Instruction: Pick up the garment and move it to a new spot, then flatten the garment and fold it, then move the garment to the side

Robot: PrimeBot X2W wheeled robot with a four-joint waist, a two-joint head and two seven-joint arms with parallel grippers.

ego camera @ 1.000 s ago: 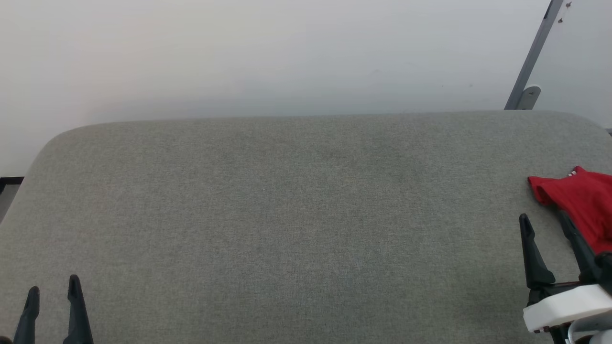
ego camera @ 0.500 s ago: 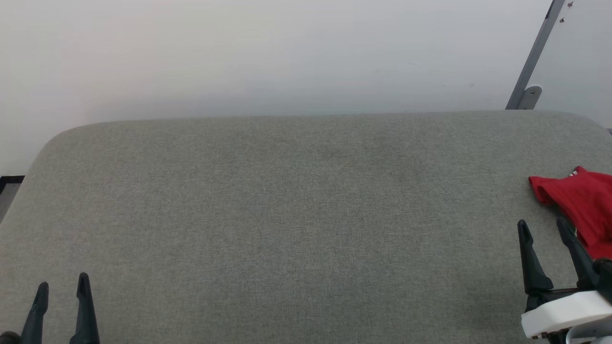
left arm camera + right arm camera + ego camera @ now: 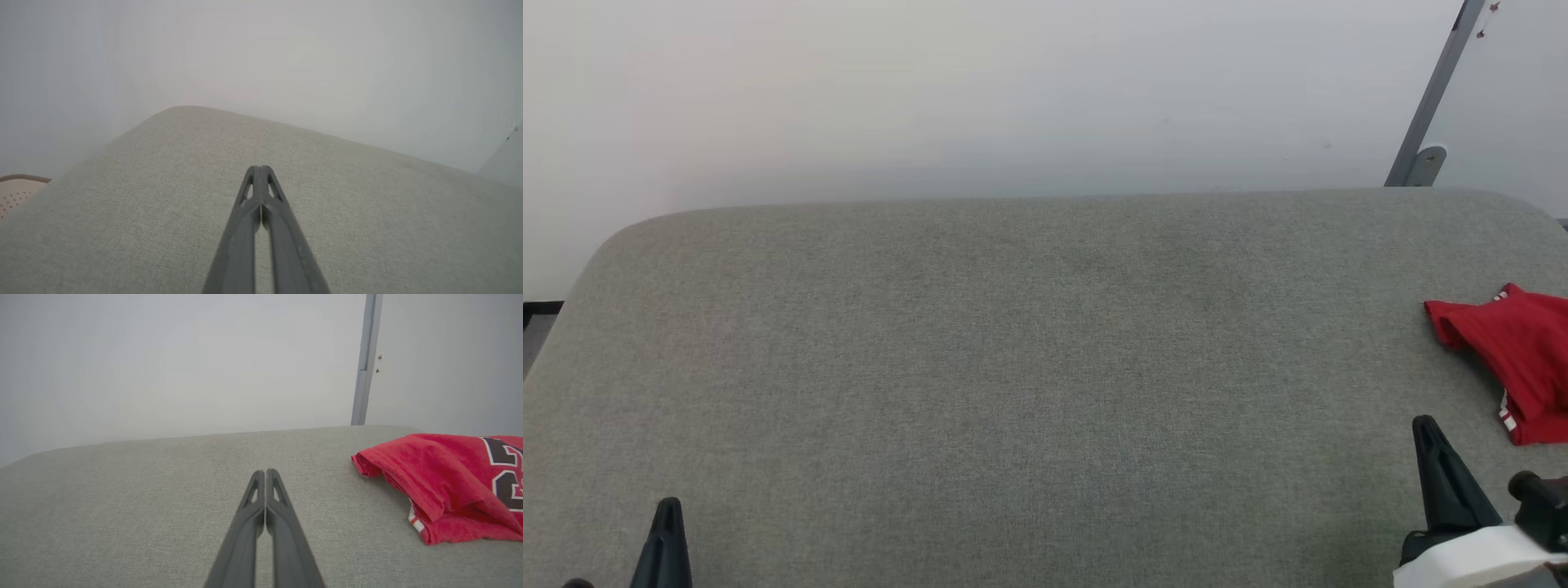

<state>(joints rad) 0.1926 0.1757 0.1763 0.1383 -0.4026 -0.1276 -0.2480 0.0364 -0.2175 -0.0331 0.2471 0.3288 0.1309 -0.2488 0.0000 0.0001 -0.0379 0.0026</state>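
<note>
jaws on the left gripper point(image 3: 258, 169) and right gripper point(image 3: 265, 472) are pressed shut, empty. the garment point(image 3: 441, 486), soft limp red cloth, likely light, lies bunched at the far right of the grey surface point(image 3: 1013, 367); pinch a folded edge.

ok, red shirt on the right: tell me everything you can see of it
The garment is a red T-shirt of soft, knit-looking fabric. It lies in a loose, rumpled fold on the grey fabric surface at the robot's far right, partly cut off by the picture edge. Part of some black, white-outlined lettering shows on top, and a bit of red-and-white striped trim peeks out at its near edge. Nothing else touches it: the shut right hand is beside it, apart.
</note>
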